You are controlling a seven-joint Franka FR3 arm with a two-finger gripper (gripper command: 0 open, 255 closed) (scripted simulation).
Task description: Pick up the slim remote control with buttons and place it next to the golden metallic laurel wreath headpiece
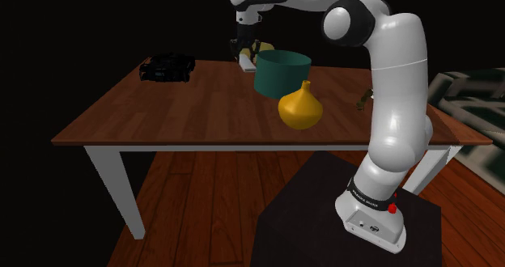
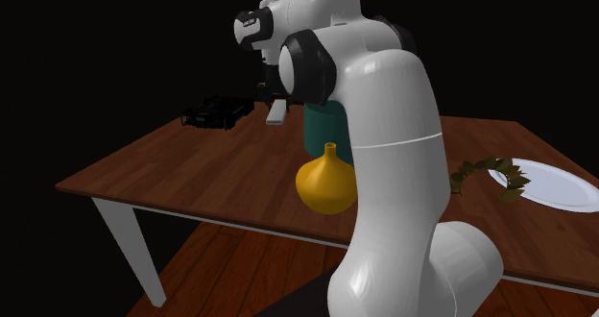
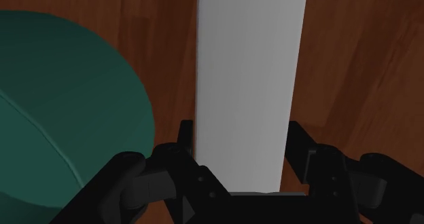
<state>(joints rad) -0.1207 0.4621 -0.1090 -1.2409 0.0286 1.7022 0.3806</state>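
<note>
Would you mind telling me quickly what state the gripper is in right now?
Gripper: closed, holding the slim grey-white remote control between its fingers.

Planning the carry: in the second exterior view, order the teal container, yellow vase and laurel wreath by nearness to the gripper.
1. The teal container, beside the gripper clasping the grey remote.
2. The yellow vase, in front of the container.
3. The laurel wreath, at that view's far right, by the white plate.
</note>
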